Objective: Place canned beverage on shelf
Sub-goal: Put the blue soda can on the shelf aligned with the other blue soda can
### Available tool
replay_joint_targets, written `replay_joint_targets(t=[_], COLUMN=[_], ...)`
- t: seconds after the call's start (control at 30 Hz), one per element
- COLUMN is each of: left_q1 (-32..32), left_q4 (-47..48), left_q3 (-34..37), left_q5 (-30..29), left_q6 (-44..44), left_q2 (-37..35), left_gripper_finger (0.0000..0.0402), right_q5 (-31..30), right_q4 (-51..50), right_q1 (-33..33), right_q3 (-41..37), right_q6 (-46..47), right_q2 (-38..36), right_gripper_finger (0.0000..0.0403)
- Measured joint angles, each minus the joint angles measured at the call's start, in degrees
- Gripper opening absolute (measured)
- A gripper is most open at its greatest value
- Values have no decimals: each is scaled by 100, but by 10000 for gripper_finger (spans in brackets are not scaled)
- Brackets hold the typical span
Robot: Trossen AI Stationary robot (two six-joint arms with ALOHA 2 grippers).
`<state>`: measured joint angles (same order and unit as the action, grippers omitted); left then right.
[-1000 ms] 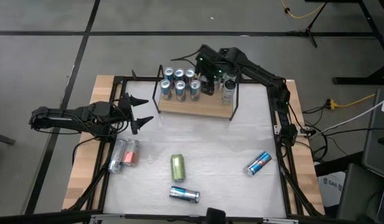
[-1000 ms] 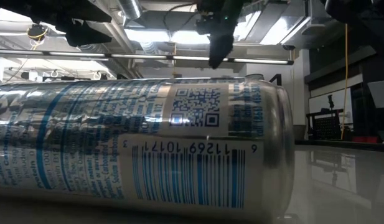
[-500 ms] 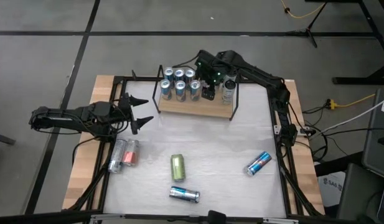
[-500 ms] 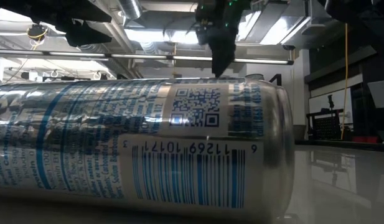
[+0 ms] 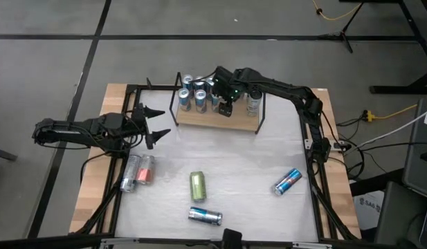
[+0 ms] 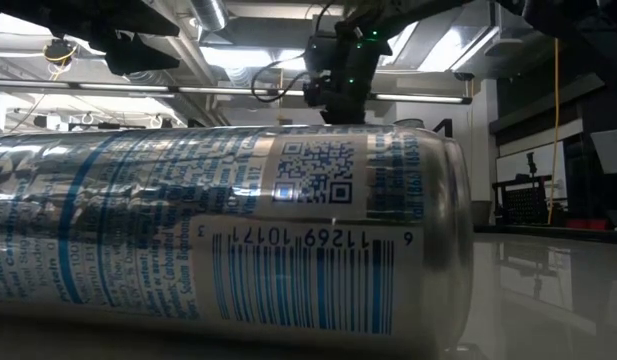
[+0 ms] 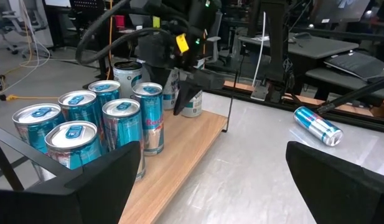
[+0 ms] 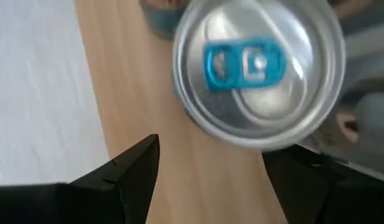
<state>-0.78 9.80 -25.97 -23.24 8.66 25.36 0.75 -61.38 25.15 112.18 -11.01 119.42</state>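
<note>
The shelf (image 5: 242, 122) stands at the table's far middle, a light wooden board with black wire ends. Several blue cans (image 5: 199, 93) stand upright on its left half, and one silver can (image 5: 253, 102) stands near its right end. My right gripper (image 5: 225, 107) points steeply down over the board, right of the group. It is open, with nothing between its fingers (image 8: 132, 171). Just beyond the fingertips is a can's silver top with a blue tab (image 8: 259, 68). From the left wrist view its fingers (image 7: 184, 102) hang beside a blue-red can (image 7: 149, 118). My left gripper (image 5: 161, 123) waits open at the table's left.
Cans lie on the table: a green one (image 5: 198, 185), a silver-blue one (image 5: 205, 216) right in front of the low camera (image 6: 228, 230), a blue-red one (image 5: 288, 181) at the right, and two pale ones (image 5: 138, 173) at the left. A black frame (image 5: 123, 90) rims the table.
My right gripper has come down toward the shelf board. The gap between its fingers stays the same. The cans have not moved.
</note>
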Motion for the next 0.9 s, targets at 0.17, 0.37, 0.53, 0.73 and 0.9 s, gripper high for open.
replay_joint_targets(t=[0.17,0.37,0.53,0.73,0.9], left_q1=[0,0,0,1,0], left_q4=[-1,0,0,-4,-45], left_q3=[-1,-1,-1,-1,-51], left_q5=[-2,-2,-4,-4,5], left_q6=[22,27,29,116,1223], left_q2=[0,0,0,0,0], left_gripper_finger=[396,396,396,396,396], right_q5=[117,263,295,295,293], right_q4=[433,646,643,589,258], right_q1=[0,0,-4,-4,-4], right_q3=[-57,-57,-57,-57,-57], right_q6=[-57,-87,-85,-82,60], right_q2=[0,0,0,0,-12], right_gripper_finger=[271,271,271,271,271])
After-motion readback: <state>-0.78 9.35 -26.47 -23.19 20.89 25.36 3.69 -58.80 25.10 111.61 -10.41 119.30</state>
